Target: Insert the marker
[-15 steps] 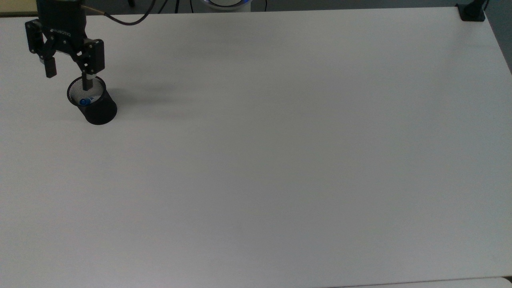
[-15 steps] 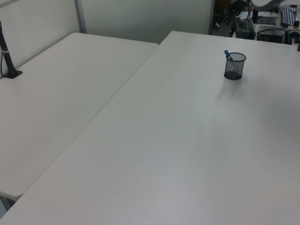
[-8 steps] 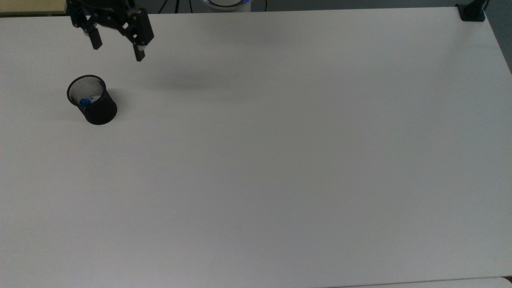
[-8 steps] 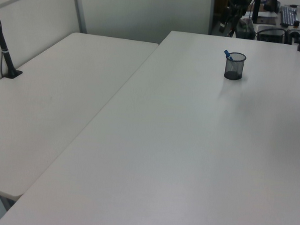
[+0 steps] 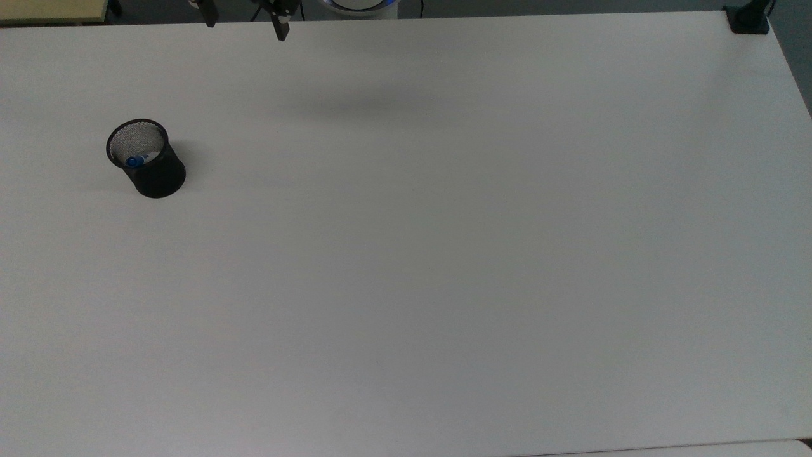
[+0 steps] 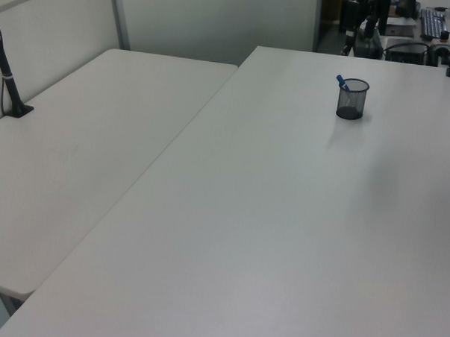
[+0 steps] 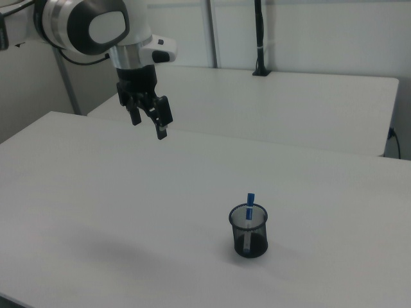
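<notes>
The marker point(image 5: 133, 161) stands inside the black mesh cup point(image 5: 152, 174) near the top view's left edge. It leans on the rim with its blue end up. In the left view the marker point(image 6: 341, 82) pokes above the cup point(image 6: 352, 99). In the right view the marker point(image 7: 250, 200) rises out of the cup point(image 7: 248, 231). My gripper point(image 7: 149, 125) hangs open and empty, high over the table and well apart from the cup. In the top view my gripper point(image 5: 245, 28) is at the upper edge, with both fingers spread.
The cup stands on a wide white table point(image 5: 444, 254). A black clamp mount point(image 5: 748, 19) sits at its far right corner in the top view. A second white table point(image 6: 76, 147) adjoins it, with a black post point(image 6: 8, 77) clamped at its edge.
My open gripper rose from well above the table and travelled up and to the top view's right, away from the cup. The marker stayed in the cup.
</notes>
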Controlling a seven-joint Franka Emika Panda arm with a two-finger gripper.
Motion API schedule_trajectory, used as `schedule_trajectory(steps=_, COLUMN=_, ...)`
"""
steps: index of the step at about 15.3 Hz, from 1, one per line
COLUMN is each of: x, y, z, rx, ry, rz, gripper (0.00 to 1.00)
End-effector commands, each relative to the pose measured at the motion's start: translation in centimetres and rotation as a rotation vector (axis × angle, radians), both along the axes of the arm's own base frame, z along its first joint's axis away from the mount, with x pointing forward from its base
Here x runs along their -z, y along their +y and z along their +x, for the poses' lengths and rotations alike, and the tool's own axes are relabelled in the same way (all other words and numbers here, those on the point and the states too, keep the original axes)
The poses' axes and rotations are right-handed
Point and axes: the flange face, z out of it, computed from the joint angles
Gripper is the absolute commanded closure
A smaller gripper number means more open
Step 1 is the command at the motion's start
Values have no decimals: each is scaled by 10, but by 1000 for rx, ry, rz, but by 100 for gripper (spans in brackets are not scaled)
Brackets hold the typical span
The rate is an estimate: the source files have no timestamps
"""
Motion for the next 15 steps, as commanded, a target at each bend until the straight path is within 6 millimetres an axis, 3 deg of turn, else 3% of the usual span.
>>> schedule_trajectory(steps=1, x=-1, y=10, z=13, rx=-15, ry=-48, rz=-8, gripper=0)
schedule_trajectory(steps=8, x=2, y=9, z=20, rx=-120, ry=-64, rz=-88, gripper=0)
schedule_trajectory(steps=15, x=-2, y=9, z=20, rx=-112, ry=-72, rz=-91, gripper=0)
